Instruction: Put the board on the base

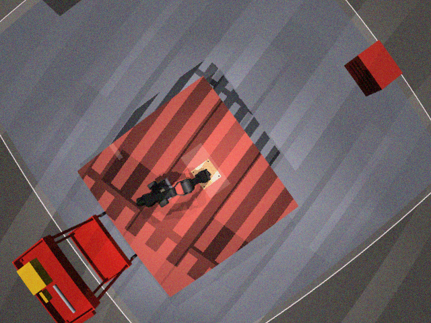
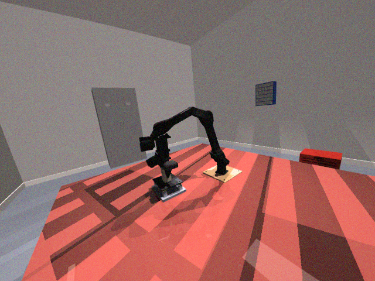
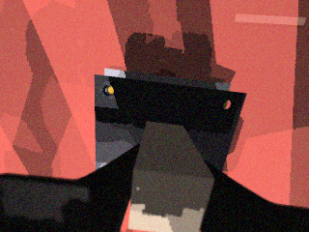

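Black board (image 2: 174, 181) (image 3: 169, 106): handle side up, over the grey base (image 2: 173, 195) (image 3: 115, 72) on the red tabletop (image 1: 188, 222) (image 2: 193, 239) (image 3: 266, 72). A gold pin (image 3: 111, 90) shows at one corner hole; tabletop shows through another. Remaining corners hidden; full seating cannot be determined. Claw (image 2: 167, 172) (image 3: 163, 151) partly open, pinching the board's square handle (image 2: 166, 176) (image 3: 171, 150).

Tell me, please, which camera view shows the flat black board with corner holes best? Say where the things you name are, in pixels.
The wrist view: it shows the flat black board (image 2: 174, 181) (image 3: 169, 103) closest, with two corner holes, one showing gold. The exterior view shows it small, above the grey base (image 2: 172, 196); in the top view I cannot make it out.
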You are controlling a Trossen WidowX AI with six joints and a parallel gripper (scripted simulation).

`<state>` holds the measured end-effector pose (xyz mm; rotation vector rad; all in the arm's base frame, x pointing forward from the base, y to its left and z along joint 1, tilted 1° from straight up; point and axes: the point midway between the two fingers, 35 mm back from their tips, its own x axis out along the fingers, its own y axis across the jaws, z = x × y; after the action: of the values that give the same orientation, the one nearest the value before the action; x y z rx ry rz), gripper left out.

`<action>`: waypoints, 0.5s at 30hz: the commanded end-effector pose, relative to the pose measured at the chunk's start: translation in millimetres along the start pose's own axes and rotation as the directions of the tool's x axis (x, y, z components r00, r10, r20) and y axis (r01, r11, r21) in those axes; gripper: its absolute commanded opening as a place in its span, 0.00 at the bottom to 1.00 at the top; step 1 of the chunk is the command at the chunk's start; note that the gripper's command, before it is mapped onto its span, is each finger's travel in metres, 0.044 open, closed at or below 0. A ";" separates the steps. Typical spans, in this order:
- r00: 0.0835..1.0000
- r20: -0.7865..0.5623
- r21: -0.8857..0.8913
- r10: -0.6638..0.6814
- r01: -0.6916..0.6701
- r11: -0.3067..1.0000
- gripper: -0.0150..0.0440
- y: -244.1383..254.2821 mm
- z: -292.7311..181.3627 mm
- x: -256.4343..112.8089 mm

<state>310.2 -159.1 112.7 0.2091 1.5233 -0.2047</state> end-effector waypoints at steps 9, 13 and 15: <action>1.000 -0.001 -0.001 0.000 0.000 1.000 0.25 0.1 0.0 4.2; 1.000 0.000 0.000 0.000 0.000 1.000 0.43 0.0 0.0 2.4; 1.000 0.000 0.000 0.000 0.000 1.000 0.52 0.0 0.0 2.4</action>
<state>310.3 -159.0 110.2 0.2089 1.5233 -0.2046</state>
